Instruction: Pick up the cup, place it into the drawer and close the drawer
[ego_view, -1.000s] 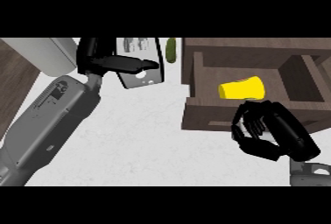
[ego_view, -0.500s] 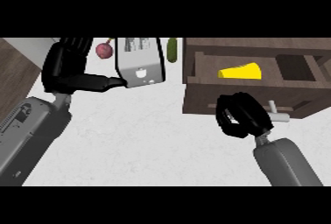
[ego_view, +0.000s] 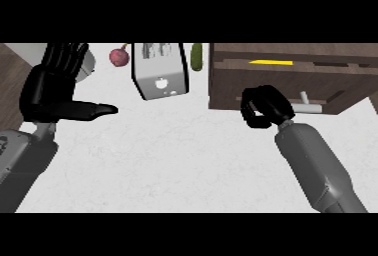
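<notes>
Up at the far right of the white counter (ego_view: 170, 160) stands the brown wooden drawer (ego_view: 284, 82), and only a thin yellow sliver of the cup (ego_view: 270, 62) shows in the narrow slot along its upper part, so the cup lies inside the drawer with most of it hidden behind the wooden front. A pale handle (ego_view: 306, 101) sticks out from the drawer's front panel, low and toward the right. The right hand (ego_view: 263, 106) is set against that front panel, just left of the handle, its black fingers curled in on themselves; they seem to hold nothing, though the hand's dark shape makes it hard to tell whether the fingertips touch the wood or only hover before it. Its grey forearm runs down and to the right toward the view's lower edge. The left hand (ego_view: 57, 87) shows at the left side, well apart from the drawer, fingers straight and pointing up, the thumb stuck out sideways to the right over the counter; it holds nothing and is drawing away to the left. Beyond it, along the counter's far edge, lie a dark red round fruit (ego_view: 120, 56) with a small stem, a shiny metal appliance (ego_view: 159, 75) tilted a little with a small mark on its face, and a green vegetable (ego_view: 197, 56) standing between the appliance and the drawer's left wall. A strip of brown floor (ego_view: 10, 90) shows past the counter's left edge.
</notes>
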